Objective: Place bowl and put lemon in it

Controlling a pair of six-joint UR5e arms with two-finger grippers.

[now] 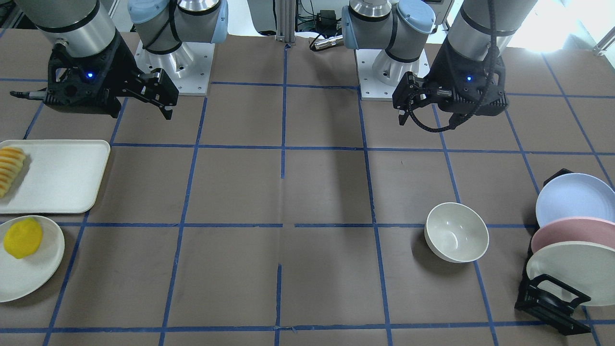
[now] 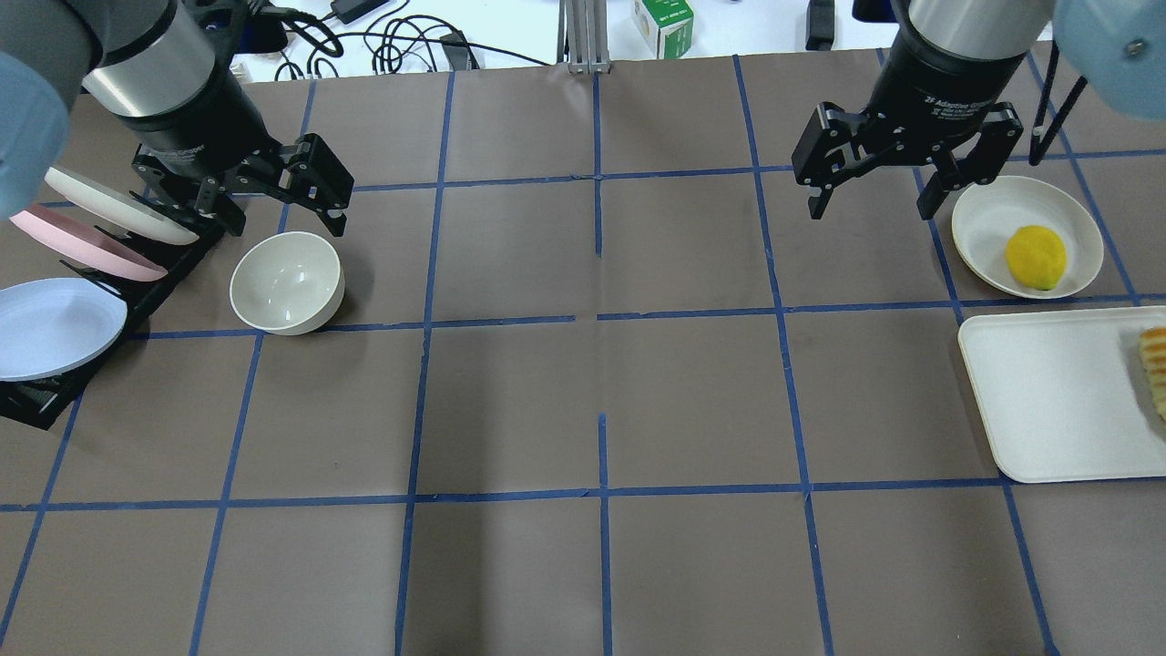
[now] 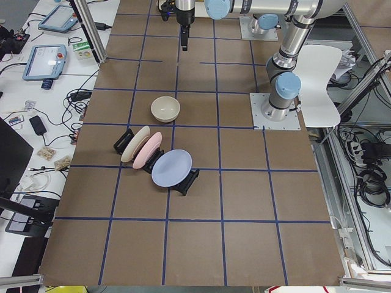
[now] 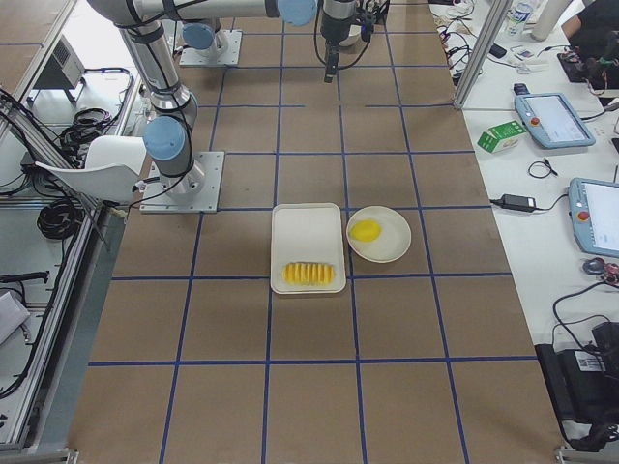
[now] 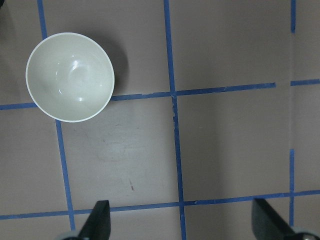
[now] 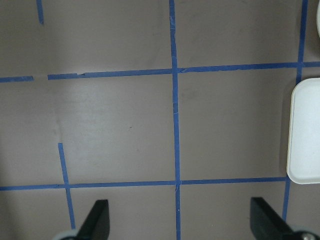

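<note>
glossy white deep round bowl (image 2: 287,282) upright, empty, just beside black plate rack (image 2: 27,405); bright yellow oval lemon (image 2: 1036,257) well apart on off-white round plate (image 2: 984,223); left gripper (image 2: 273,219) and right gripper (image 2: 870,210) hover, jaws apart, empty; lemon transfer seemingly all outstanding.

Upright empty white bowl (image 2: 287,282) on the table (image 2: 601,410), yellow lemon (image 2: 1036,258) on a round plate (image 2: 984,219)

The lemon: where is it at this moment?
In the overhead view the lemon lies on a round off-white plate on the robot's right side, next to the white tray.
</note>
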